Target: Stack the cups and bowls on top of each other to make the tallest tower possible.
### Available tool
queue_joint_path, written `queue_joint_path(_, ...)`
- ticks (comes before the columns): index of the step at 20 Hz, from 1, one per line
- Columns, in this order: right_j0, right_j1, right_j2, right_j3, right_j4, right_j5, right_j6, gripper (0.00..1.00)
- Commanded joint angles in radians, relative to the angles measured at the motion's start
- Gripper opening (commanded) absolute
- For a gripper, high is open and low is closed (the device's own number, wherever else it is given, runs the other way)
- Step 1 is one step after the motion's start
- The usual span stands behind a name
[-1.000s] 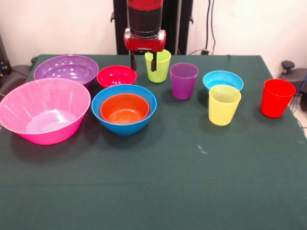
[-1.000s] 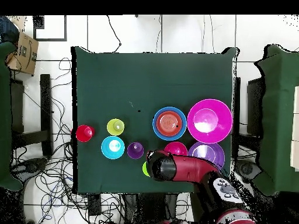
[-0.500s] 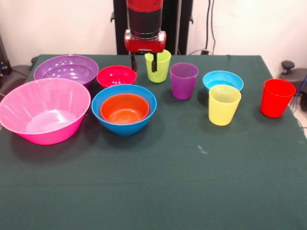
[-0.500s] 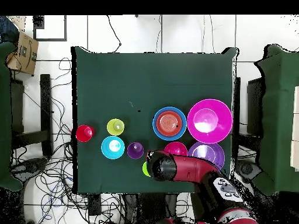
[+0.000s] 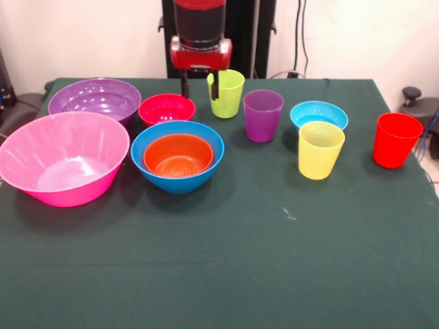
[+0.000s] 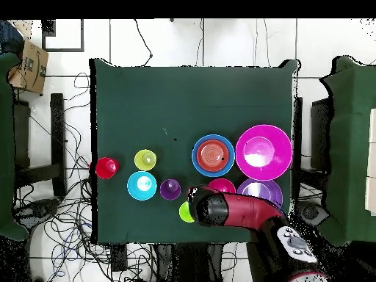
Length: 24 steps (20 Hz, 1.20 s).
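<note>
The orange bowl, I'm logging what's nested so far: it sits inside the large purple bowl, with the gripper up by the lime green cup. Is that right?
Not quite. The orange bowl sits inside the medium blue bowl, not the large purple bowl, which holds nothing. The front view shows this plainly. The rest holds: the gripper is by the lime green cup.

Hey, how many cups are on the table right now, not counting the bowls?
4, all upright along the far half in the front view: the lime green cup by the gripper, the purple cup beside it, the yellow cup before the light blue bowl, the red cup alone.
</note>
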Motion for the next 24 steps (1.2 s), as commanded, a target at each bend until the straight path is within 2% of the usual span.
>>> queue_joint_path(1,-0.072,-0.135,0.117,-0.02,-0.016,0.213,-0.126,1.0)
queue_joint_path(5,-0.136,-0.121,0.146,-0.049,-0.046,0.236,-0.155,1.0)
queue_joint_path(10,-0.154,-0.1,0.154,-0.072,-0.086,0.227,-0.139,1.0)
queue_joint_path(21,-0.164,0.095,0.115,-0.155,-0.172,0.088,-0.042,1.0)
queue_joint_path(24,-0.166,0.121,0.108,-0.166,-0.189,0.06,-0.024,1.0)
